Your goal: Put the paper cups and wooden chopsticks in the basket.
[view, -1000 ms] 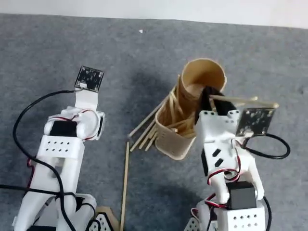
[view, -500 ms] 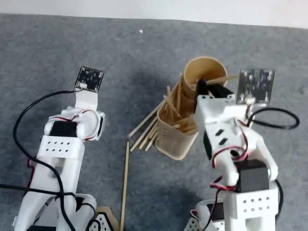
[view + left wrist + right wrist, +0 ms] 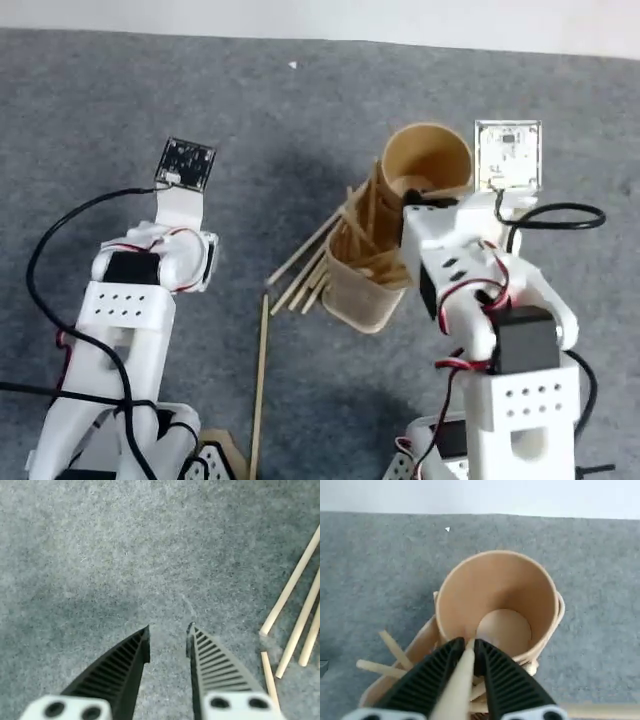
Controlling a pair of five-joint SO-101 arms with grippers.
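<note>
- One cup (image 3: 428, 160) sits inside the basket (image 3: 355, 295), at the basket's far end. Its open mouth faces up toward the high camera. The right wrist view looks at a slant into the cup (image 3: 502, 627), with the basket's rim (image 3: 560, 611) showing around it.
- Several chopsticks (image 3: 365, 215) stand crowded in the basket beside the cup, on its near side. Some lean out over the rim, and a few of their ends (image 3: 375, 667) show in the right wrist view.
- The right gripper (image 3: 469, 645) is clamped on one stick (image 3: 455, 690), just over the cup's near rim. The stick's tip seems to touch that rim, though the fingers hide the exact spot.
- The right arm (image 3: 480, 290) reaches over the basket from the near side and covers part of it.
- A small bunch of loose sticks (image 3: 300, 272) lies on the carpet (image 3: 150, 90), fanned against the basket's left side. Their ends (image 3: 295, 625) also show in the left wrist view.
- One long stick (image 3: 261, 380) lies apart from the bunch, running toward the table's near edge, between the two arms.
- The left gripper (image 3: 167, 632) hangs over bare carpet with its jaws parted and nothing between them. The loose sticks' ends lie near it.
- The left arm (image 3: 130, 300) stands well left of the basket.
</note>
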